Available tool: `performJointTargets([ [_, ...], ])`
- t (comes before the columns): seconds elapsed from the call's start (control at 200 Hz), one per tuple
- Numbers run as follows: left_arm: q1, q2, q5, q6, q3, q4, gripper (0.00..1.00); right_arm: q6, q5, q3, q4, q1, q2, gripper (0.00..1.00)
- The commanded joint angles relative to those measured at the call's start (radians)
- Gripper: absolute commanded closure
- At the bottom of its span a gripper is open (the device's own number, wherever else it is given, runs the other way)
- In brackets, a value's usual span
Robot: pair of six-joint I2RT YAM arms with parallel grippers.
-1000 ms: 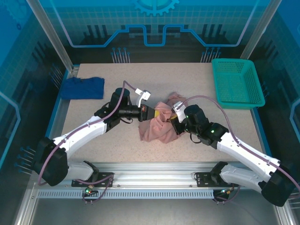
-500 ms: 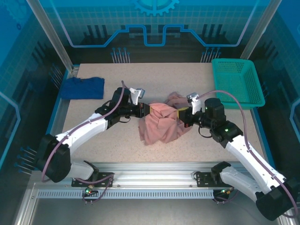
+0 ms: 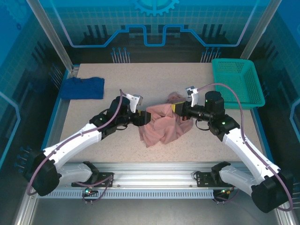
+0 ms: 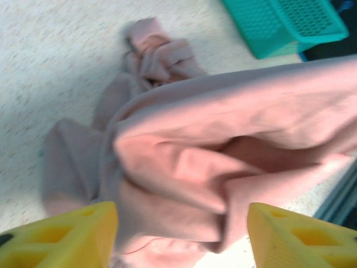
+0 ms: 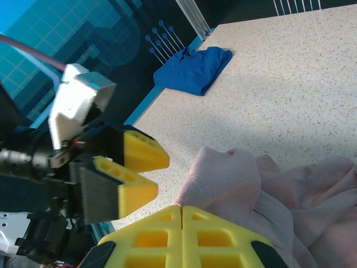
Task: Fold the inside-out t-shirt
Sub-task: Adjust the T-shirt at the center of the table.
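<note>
Two arms, one garment, two other items on the table (image 3: 117,75).

Item 1: inside-out t-shirt (image 3: 161,125). Dusty-pink soft fabric, crumpled in a heap at mid-table between the two grippers. Its upper edge is drawn into a raised ridge running across towards the right gripper. A small twisted lobe of the same fabric lies on the table on the far side of the heap. The lower part spreads in loose folds towards the near edge.

Item 2: left gripper (image 3: 143,117). Sits at the left edge of the heap and points into it. In the left wrist view its yellow fingers (image 4: 67,234) stand wide apart with pink folds ahead of them. Nothing is clamped.

Item 3: right gripper (image 5: 182,211). Sits at the right end of the raised ridge. Its yellow fingertips are pressed flush together and the pink fabric runs up to the tips, so it appears pinched on the shirt's edge.

Item 4: dark blue cloth (image 3: 83,87). Folded at the far left of the table, well apart from the shirt.

Item 5: teal basket (image 3: 233,61). Stands at the far right corner, open side up.
</note>
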Motion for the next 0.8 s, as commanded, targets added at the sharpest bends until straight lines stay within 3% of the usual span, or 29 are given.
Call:
performJointTargets([
  [0.0, -0.05, 0.025, 0.055, 0.108, 0.021, 0.053, 0.48, 0.009, -0.022, 0.033, 0.023, -0.011, 0.006, 1.0],
  [0.11, -0.057, 0.13, 0.051, 0.143, 0.104, 0.007, 0.61, 0.008, -0.027, 0.029, 0.022, -0.011, 0.002, 1.0],
  [0.17, -0.059, 0.179, 0.069, 0.158, 0.138, 0.006, 0.62, 0.009, -0.025, 0.023, 0.023, -0.011, -0.002, 1.0],
  [0.32, -0.068, 0.282, 0.054, 0.174, 0.214, 0.033, 0.46, 0.019, -0.031, 0.013, 0.032, -0.011, -0.007, 1.0],
  [0.485, -0.073, 0.376, 0.112, 0.173, 0.263, 0.094, 0.33, 0.018, -0.024, -0.003, 0.034, -0.015, -0.02, 1.0],
  [0.595, -0.073, 0.421, 0.156, 0.151, 0.284, 0.143, 0.31, 0.025, -0.024, -0.013, 0.044, -0.02, -0.022, 1.0],
  [0.66, -0.074, 0.447, 0.16, 0.132, 0.298, 0.163, 0.37, 0.028, -0.027, -0.02, 0.049, -0.024, -0.024, 1.0],
  [0.795, -0.064, 0.451, 0.19, 0.08, 0.303, 0.224, 0.65, 0.015, -0.013, -0.024, 0.024, -0.045, -0.039, 1.0],
])
